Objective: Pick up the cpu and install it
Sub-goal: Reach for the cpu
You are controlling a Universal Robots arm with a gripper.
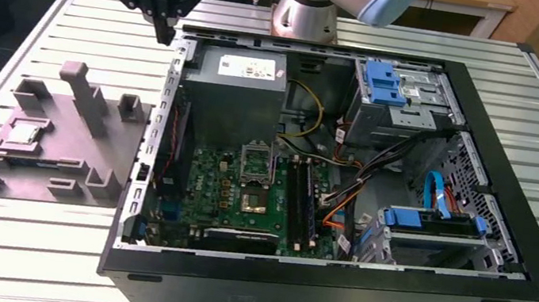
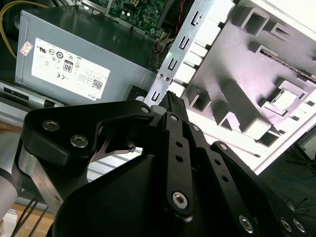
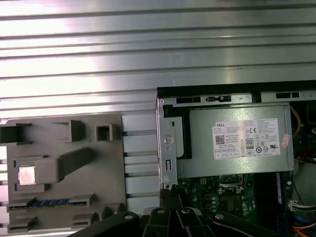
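The cpu (image 1: 22,132) is a small pale silvery square lying flat in a pocket of the grey moulded tray (image 1: 69,169), at the exterior view's left of the open computer case (image 1: 490,144). Both wrist views show the cpu (image 2: 284,99) (image 3: 26,175) in its pocket. My gripper (image 1: 166,30) hangs above the case's far corner nearest the tray, well away from the cpu, with its black fingers (image 2: 170,101) closed together and nothing between them. The shiny socket frame (image 1: 258,157) sits on the green motherboard (image 1: 231,193) inside the case.
A grey power-supply box (image 1: 241,87) fills the case's far corner below the gripper. Drive cages with blue latches (image 1: 387,84) and cable bundles (image 1: 372,182) occupy the case's other side. The case and tray rest on a slatted metal table (image 1: 21,242).
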